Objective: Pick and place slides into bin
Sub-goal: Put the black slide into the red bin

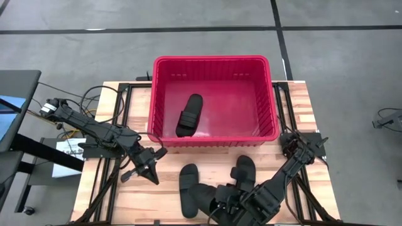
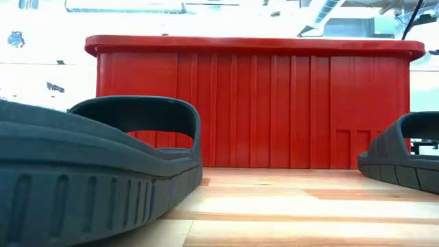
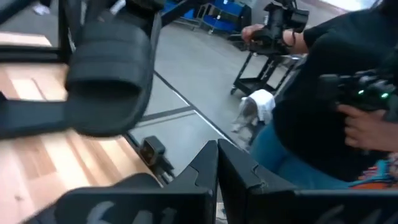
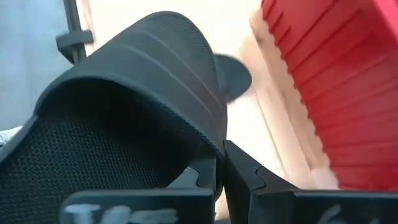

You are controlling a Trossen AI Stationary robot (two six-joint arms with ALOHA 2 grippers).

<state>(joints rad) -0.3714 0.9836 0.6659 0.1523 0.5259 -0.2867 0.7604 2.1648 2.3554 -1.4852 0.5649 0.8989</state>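
Note:
The red bin stands at the table's far middle, and one black slide lies flat on its floor. Two more slides lie on the table in front of it, one at the near middle and one to its right. My right gripper is shut, high over the table, and its tips stand at a fourth slide's strap. My left gripper is shut and empty, left of the slides. The fourth slide shows close up in the right wrist view. My right gripper's shut fingertips stand right at the lower edge of the fourth slide's strap, slanting down from the table's right. I cannot tell whether they touch it. The near-middle slide lies flat on the table.
The bin's slotted near wall rises just behind the two slides on the table. The wooden tabletop shows bare near the front left. A person stands beyond the table in the left wrist view.

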